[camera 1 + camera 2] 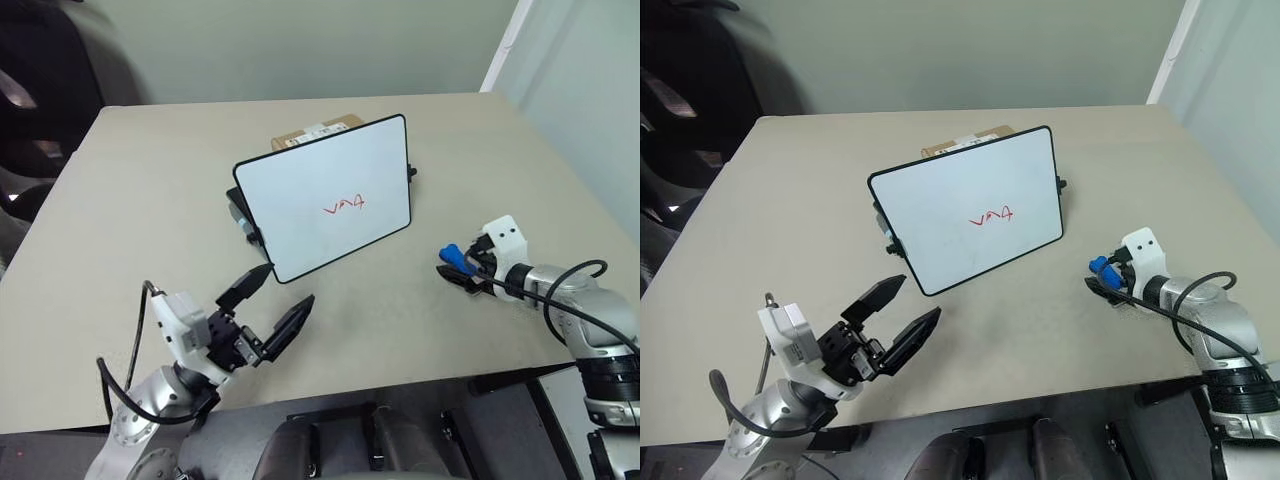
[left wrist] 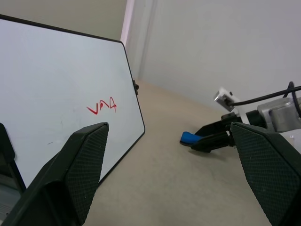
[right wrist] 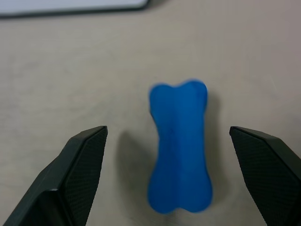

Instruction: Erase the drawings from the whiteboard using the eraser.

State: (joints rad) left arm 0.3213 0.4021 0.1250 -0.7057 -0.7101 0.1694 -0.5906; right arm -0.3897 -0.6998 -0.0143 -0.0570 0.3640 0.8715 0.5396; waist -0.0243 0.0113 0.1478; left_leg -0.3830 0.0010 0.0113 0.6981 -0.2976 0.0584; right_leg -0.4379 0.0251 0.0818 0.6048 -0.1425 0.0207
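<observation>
The small bright blue bone-shaped eraser (image 3: 179, 147) lies on the beige desk (image 1: 130, 200), ungripped between the right gripper (image 1: 462, 270) wide jaws, as its wrist view shows. Head views show the propped black-rimmed whiteboard (image 1: 325, 195) with red drawings (image 1: 345, 206); left gripper (image 1: 268, 305) gapes empty

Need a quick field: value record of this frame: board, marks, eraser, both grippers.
whiteboard: propped tilted on the table, brown box behind it
drawings: red strokes, right of the board's centre, not erased
eraser: blue, bone-shaped, lying on the table right of the board, not held
right gripper: open, fingers either side of the eraser, apart from it
left gripper: open, empty, near the board's lower left corner
</observation>
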